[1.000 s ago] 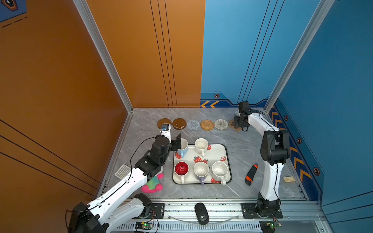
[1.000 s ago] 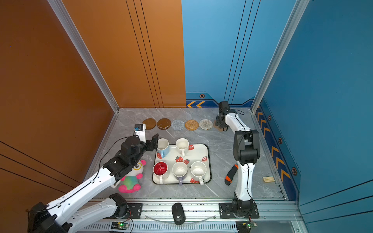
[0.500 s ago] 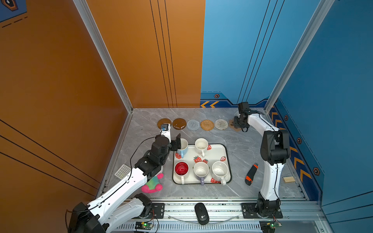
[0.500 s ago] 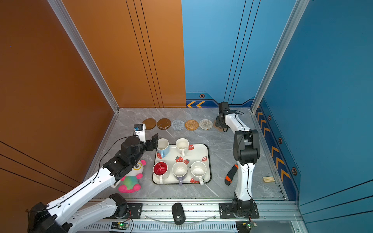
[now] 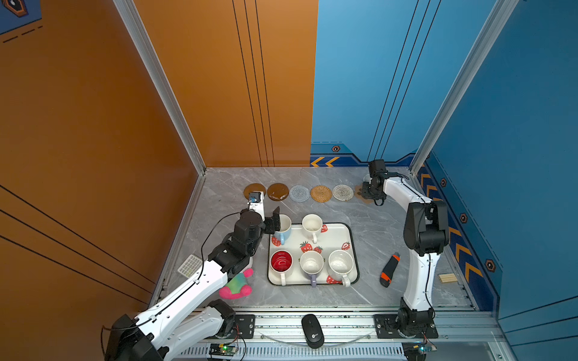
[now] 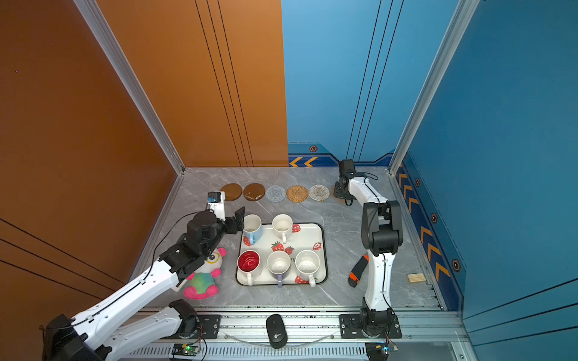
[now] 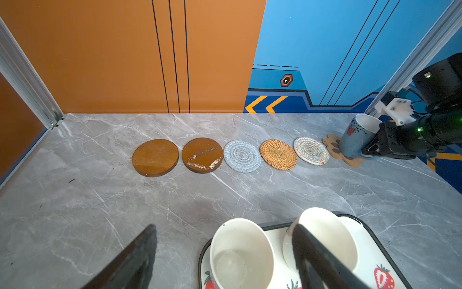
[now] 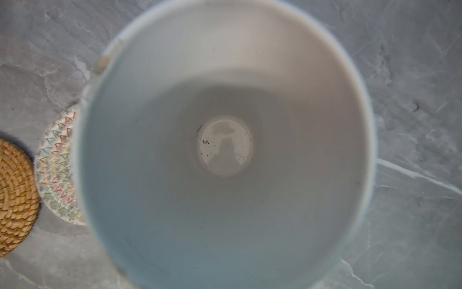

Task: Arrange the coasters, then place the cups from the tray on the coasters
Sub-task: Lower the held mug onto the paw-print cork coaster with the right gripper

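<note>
Starting at the left, the left gripper (image 5: 276, 219) holds its jaws apart just beside the light blue cup (image 5: 284, 229), which stands to its right in the tray (image 5: 332, 235); five round coasters (image 5: 299, 193) lie bare; at the row's right end the right gripper (image 7: 373, 147) is clamped on the flowered cup (image 7: 355, 135) over the paw-print coaster (image 7: 333, 145)

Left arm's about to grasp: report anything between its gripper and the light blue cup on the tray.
Nothing visible does. The open left gripper sits beside the light blue cup at the tray's far left corner; the left wrist view frames the cup between its fingers, gap clear.
</note>
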Robot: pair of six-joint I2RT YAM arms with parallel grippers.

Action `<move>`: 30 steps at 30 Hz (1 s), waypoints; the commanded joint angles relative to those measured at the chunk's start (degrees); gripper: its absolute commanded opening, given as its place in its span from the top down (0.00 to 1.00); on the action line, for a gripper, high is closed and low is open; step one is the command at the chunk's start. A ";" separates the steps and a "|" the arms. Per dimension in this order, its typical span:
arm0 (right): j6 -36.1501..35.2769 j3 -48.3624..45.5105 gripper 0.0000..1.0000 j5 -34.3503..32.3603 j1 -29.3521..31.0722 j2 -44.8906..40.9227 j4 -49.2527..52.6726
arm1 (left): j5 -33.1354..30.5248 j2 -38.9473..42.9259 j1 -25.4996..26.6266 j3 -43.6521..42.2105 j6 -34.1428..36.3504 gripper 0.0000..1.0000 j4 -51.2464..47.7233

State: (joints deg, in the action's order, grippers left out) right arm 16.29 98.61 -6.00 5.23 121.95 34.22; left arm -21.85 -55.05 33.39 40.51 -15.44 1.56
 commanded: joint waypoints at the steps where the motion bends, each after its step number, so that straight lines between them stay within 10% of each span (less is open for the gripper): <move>1: 0.05 -0.33 1.00 0.11 0.37 0.23 -2.49 | 0.40 1.04 -0.52 -0.31 -0.55 0.15 -0.07; 10: 0.66 -0.78 0.99 0.72 0.38 0.09 -2.40 | 0.35 1.85 -0.52 -0.56 -0.55 0.15 -0.40; 30: 1.18 -3.71 0.43 0.84 0.49 -2.78 -2.49 | 0.30 4.06 -0.53 -1.16 -0.73 0.15 -0.77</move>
State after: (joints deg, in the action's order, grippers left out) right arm 16.97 96.05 -5.52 5.30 121.93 31.86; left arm -21.85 -51.99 33.36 40.16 -15.49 1.50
